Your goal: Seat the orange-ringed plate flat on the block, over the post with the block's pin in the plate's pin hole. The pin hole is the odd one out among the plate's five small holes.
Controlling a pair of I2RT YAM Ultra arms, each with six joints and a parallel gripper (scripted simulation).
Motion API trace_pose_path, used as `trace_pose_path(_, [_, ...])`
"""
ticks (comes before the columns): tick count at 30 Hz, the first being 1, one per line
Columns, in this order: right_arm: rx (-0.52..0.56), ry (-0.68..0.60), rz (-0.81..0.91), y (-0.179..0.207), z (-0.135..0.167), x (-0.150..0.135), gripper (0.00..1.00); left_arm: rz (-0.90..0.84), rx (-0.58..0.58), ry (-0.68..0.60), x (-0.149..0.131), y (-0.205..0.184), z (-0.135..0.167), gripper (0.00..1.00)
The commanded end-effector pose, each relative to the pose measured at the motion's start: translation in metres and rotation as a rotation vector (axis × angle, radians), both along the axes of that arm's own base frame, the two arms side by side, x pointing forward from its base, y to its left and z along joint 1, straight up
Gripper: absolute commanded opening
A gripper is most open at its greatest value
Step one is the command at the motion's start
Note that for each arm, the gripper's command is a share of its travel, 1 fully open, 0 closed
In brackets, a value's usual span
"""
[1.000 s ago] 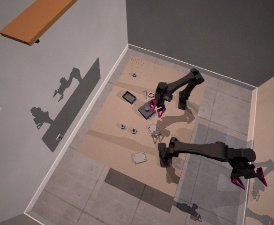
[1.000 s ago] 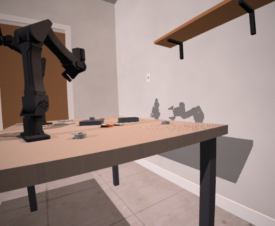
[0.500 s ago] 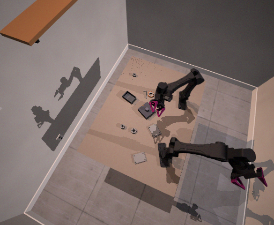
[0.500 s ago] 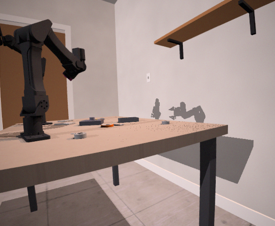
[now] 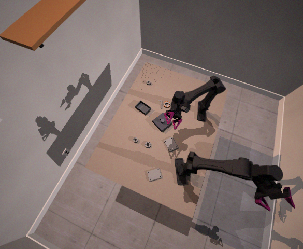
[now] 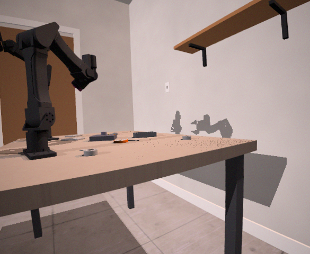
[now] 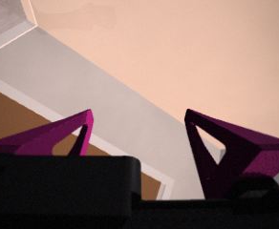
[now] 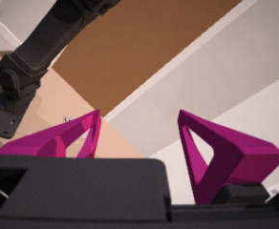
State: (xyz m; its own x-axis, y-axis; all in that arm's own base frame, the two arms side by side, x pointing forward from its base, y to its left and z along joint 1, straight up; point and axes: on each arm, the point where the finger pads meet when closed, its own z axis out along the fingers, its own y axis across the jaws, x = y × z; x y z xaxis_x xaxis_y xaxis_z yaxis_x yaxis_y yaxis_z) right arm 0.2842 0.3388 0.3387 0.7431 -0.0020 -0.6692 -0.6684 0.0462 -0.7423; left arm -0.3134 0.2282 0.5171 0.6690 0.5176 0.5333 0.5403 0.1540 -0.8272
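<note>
The orange-ringed plate (image 5: 167,104) lies flat on the table, just beyond the dark block (image 5: 162,122); it also shows in the exterior view (image 6: 120,141). The block carries a short grey post (image 5: 162,121) and also shows in the exterior view (image 6: 103,136). Its pin is too small to make out. My right gripper (image 5: 172,120) hovers well above the block's near edge, open and empty, and the right wrist view (image 8: 139,129) shows only wall, door and part of the table between the fingers. My left gripper (image 5: 275,198) (image 7: 139,114) hangs off the table near the beige wall, open and empty.
A dark tray (image 5: 142,107) stands left of the plate, with a small thin tool (image 5: 160,102) between them. Two grey square plates (image 5: 171,143) (image 5: 154,174) and several small round parts (image 5: 135,139) (image 5: 147,144) (image 5: 148,82) lie on the table. The left arm's base (image 5: 180,174) stands near the table edge.
</note>
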Motion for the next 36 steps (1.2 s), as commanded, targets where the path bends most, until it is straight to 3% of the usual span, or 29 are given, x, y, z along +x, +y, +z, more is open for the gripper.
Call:
trace_pose_path(1, [0.007,0.029,-0.044,-0.003,0.013,0.012,0.8,-0.036,-0.015,0.083,0.016,0.008,0.007,1.0])
trace_pose_path(2, [-0.012,0.07,-0.055,-0.001,0.0,0.02,0.8,-0.049,-0.021,0.103,0.02,0.012,0.009,1.0])
trace_pose_path(6, [-0.018,0.13,-0.11,-0.009,0.006,0.028,0.8,-0.117,-0.054,0.188,0.035,0.035,0.007,1.0])
trace_pose_path(10, [-0.058,0.242,-0.166,-0.013,-0.019,0.046,0.8,-0.191,-0.077,0.267,0.056,0.058,0.006,1.0])
trace_pose_path(15, [-0.04,0.243,-0.199,-0.022,0.001,0.045,0.8,-0.253,-0.089,0.326,0.075,0.075,0.005,1.0])
trace_pose_path(17, [-0.088,0.348,-0.238,-0.021,-0.034,0.065,0.8,-0.3,-0.096,0.371,0.09,0.086,0.004,1.0])
trace_pose_path(27, [-0.139,0.587,-0.418,-0.05,-0.064,0.099,0.8,-0.522,-0.111,0.623,0.176,0.134,-0.002,1.0])
trace_pose_path(29, [-0.139,0.587,-0.418,-0.05,-0.064,0.099,0.8,-0.522,-0.111,0.623,0.176,0.134,-0.002,1.0])
trace_pose_path(30, [-0.133,0.595,-0.433,-0.053,-0.058,0.098,0.8,-0.546,-0.108,0.651,0.186,0.138,-0.002,1.0])
trace_pose_path(32, [-0.162,0.668,-0.471,-0.058,-0.08,0.108,0.8,-0.596,-0.105,0.702,0.208,0.146,-0.005,1.0])
trace_pose_path(36, [-0.178,0.771,-0.56,-0.076,-0.094,0.119,0.8,-0.694,-0.087,0.815,0.252,0.156,-0.01,1.0])
